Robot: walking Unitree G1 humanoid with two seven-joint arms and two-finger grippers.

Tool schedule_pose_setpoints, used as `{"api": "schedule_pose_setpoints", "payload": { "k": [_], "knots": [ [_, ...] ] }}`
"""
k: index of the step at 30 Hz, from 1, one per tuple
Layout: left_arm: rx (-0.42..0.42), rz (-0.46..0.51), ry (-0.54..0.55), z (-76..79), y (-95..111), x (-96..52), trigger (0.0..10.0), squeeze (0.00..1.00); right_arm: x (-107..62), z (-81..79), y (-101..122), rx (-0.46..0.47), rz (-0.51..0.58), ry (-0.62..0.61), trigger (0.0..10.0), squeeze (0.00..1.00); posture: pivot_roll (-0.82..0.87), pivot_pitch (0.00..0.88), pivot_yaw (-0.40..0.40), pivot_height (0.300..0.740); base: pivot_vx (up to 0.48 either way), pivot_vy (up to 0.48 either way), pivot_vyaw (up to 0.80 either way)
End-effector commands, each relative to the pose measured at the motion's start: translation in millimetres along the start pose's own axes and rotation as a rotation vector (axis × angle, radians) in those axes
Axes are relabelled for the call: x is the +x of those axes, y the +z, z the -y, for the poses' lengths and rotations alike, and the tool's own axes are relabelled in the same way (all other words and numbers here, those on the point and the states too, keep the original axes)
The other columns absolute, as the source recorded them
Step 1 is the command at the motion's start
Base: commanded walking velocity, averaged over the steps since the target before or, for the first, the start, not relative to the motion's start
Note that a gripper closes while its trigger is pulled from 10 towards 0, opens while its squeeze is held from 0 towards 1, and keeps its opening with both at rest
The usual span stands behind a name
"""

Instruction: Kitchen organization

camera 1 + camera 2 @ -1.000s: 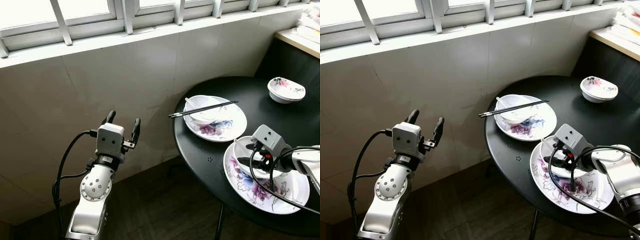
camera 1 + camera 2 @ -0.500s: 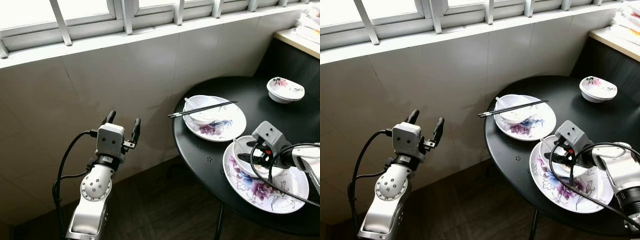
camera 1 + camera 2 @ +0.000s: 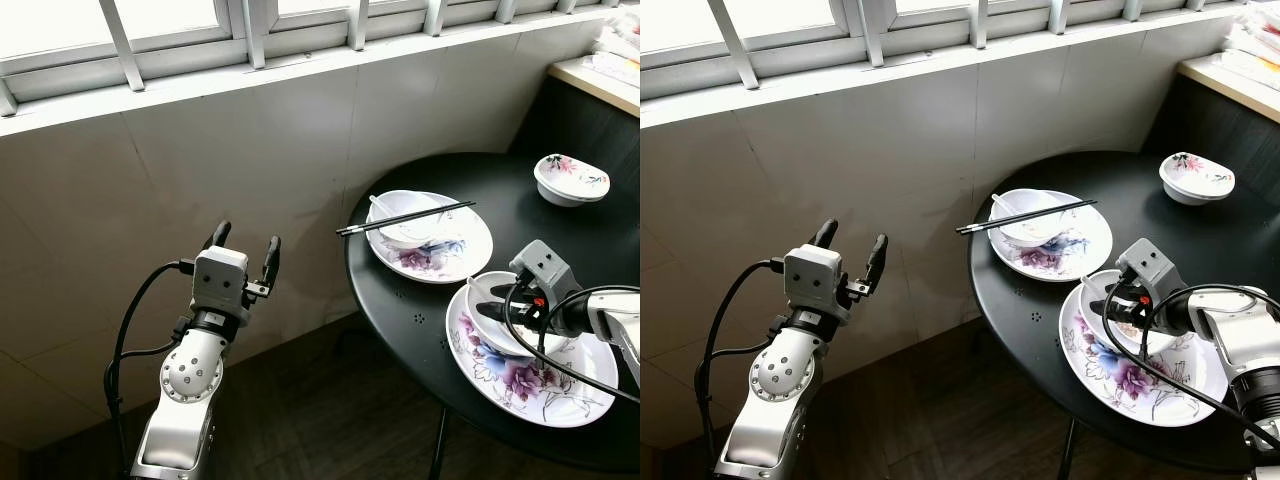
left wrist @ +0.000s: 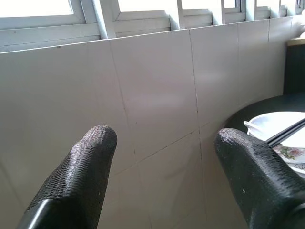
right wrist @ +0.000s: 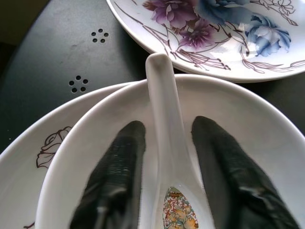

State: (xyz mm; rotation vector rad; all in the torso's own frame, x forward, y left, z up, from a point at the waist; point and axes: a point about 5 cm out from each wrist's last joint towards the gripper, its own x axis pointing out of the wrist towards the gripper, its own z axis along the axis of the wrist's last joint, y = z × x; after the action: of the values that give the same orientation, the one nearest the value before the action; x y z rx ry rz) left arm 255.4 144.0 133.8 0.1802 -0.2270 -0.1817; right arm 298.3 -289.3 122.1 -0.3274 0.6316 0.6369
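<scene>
A white bowl (image 3: 478,322) sits on a floral plate (image 3: 545,390) at the near edge of the round black table (image 3: 400,300). A white ceramic spoon (image 5: 164,119) lies in it. My right gripper (image 5: 167,126) reaches into the bowl, open, with one finger on each side of the spoon handle and narrow gaps to it. From the head it is seen as the right gripper (image 3: 492,312) at the bowl's rim. My left gripper (image 3: 243,245) is held up, open and empty, in front of the tiled wall, away from the table.
Farther back stands a second floral plate (image 3: 455,258) carrying a bowl with a spoon (image 3: 405,228), with black chopsticks (image 3: 405,218) laid across and sticking out past the table edge. A small floral bowl (image 3: 572,178) sits at the back right. A window sill runs above the wall.
My right wrist has shifted slightly right and back, its fingers staying in the bowl around the spoon. The left arm has not moved.
</scene>
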Motion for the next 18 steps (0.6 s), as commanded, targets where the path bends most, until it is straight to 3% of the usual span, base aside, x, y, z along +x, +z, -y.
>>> {"api": "schedule_pose_setpoints", "payload": {
  "k": [1,18],
  "knots": [
    [0.006,-0.001,-0.001,-0.7,0.4,0.8,10.0,0.00,-2.6,1.4,4.9,0.004,0.035,0.030,0.0,0.00,-0.03,0.019,-0.016,0.740,0.000,0.000,0.00],
    [0.002,-0.007,-0.004,0.9,-0.2,0.4,10.0,0.00,-3.7,2.6,5.4,-0.013,0.024,0.026,0.0,0.00,-0.04,0.025,-0.019,0.740,0.000,0.000,0.00]
  ]
}}
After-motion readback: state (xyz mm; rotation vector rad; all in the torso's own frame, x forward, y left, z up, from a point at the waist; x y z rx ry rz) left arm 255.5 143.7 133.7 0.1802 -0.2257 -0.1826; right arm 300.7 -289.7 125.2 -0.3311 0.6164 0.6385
